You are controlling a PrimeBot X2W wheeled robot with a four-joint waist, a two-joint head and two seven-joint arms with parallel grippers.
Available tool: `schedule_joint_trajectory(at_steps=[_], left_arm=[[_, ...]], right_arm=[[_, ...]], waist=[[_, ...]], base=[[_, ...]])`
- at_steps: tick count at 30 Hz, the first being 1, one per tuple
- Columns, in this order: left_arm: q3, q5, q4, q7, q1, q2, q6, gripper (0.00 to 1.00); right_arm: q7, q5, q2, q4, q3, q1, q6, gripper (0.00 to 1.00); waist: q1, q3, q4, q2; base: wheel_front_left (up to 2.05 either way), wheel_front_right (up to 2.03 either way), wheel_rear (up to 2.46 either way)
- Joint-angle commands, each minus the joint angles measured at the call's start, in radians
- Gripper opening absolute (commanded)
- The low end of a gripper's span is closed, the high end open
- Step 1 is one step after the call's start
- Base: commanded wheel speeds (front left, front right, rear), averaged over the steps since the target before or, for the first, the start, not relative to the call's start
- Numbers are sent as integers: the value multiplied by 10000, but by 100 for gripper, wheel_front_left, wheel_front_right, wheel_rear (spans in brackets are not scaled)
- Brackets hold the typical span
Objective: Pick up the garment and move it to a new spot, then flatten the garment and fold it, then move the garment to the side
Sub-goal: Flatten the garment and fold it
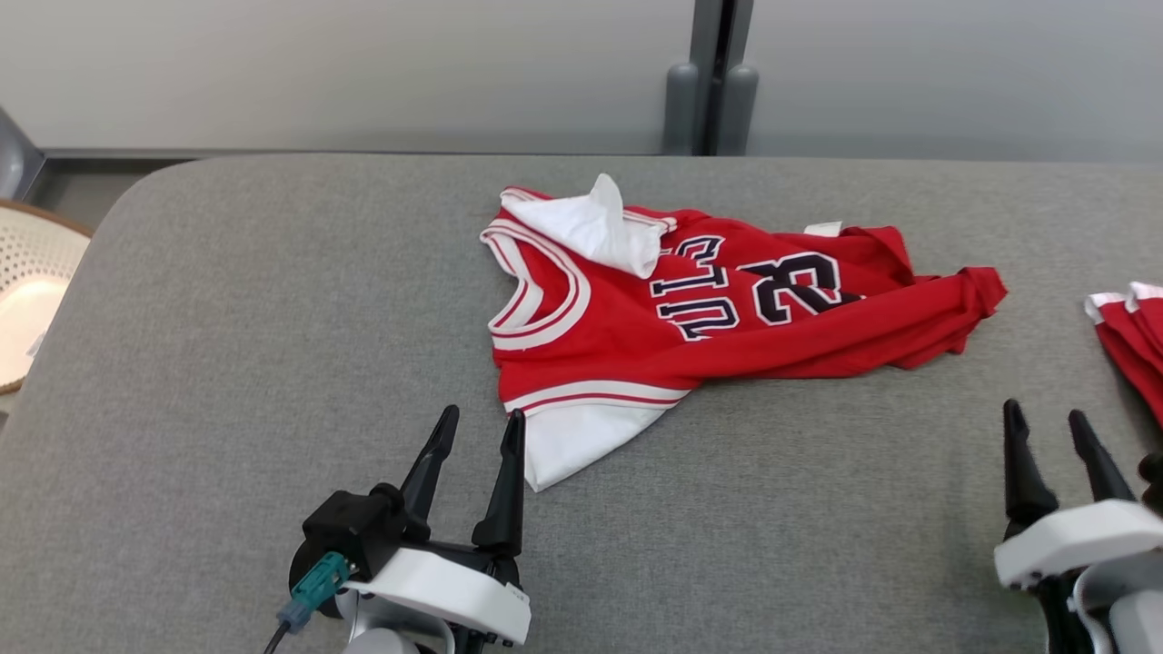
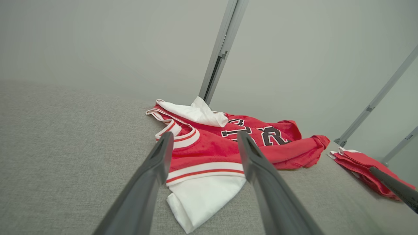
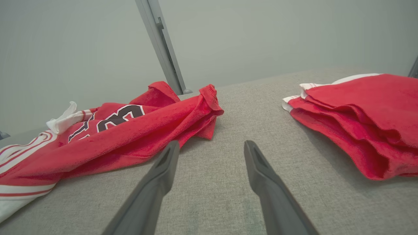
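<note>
Left gripper (image 1: 483, 413) agape, garment (image 1: 618, 350) just beyond

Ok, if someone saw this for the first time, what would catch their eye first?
A crumpled red jersey with white trim and dark lettering lies in the middle of the grey table. A folded red garment sits at the right edge. The left tool and right tool stand open, holding nothing.

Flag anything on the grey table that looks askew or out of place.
The red jersey lies crumpled on the grey table: white inner fabric is flipped out at its far edge and near corner, and its right end is twisted into a bunched roll. The folded red stack at the right edge looks tidy.
</note>
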Motion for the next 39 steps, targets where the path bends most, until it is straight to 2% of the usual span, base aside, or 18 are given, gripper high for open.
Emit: schedule_joint_trajectory(at_steps=[1,9,21,22,23,24,32,39], left_arm=[[-45,-2,-63,-13,-220,45,65,100],[-394,-111,-161,-13,-548,43,249,100],[-445,-175,-307,-13,-673,43,384,100],[-461,-182,-316,-13,-682,43,390,100],[-472,-191,-320,-13,-692,42,403,100],[-481,-185,-332,-13,-702,42,394,100],[-469,-184,-242,-13,-754,43,453,100],[-218,-232,-64,-13,-418,43,279,100]], right_arm=[[186,211,-97,180,-129,-389,0,100],[1163,410,-638,1451,49,-1513,0,100],[996,769,-1131,2157,706,-2234,0,100],[987,797,-1167,2209,740,-2290,0,57],[974,840,-1200,2252,777,-2353,0,31],[970,865,-1222,2282,820,-2407,0,0],[606,1107,-1428,2414,1177,-2606,-2,0],[125,1097,-1559,1752,1578,-2061,-2,0]], waist=[[0,305,238,-1],[0,955,853,-1],[0,1240,1337,-1],[0,1267,1357,-1],[0,1290,1373,-1],[0,1313,1383,-1],[0,1258,1250,-1],[0,486,849,-1]], base=[[0,0,0],[0,0,0],[0,0,0],[0,0,0],[0,0,0],[0,0,0],[0,0,0],[0,0,0]])
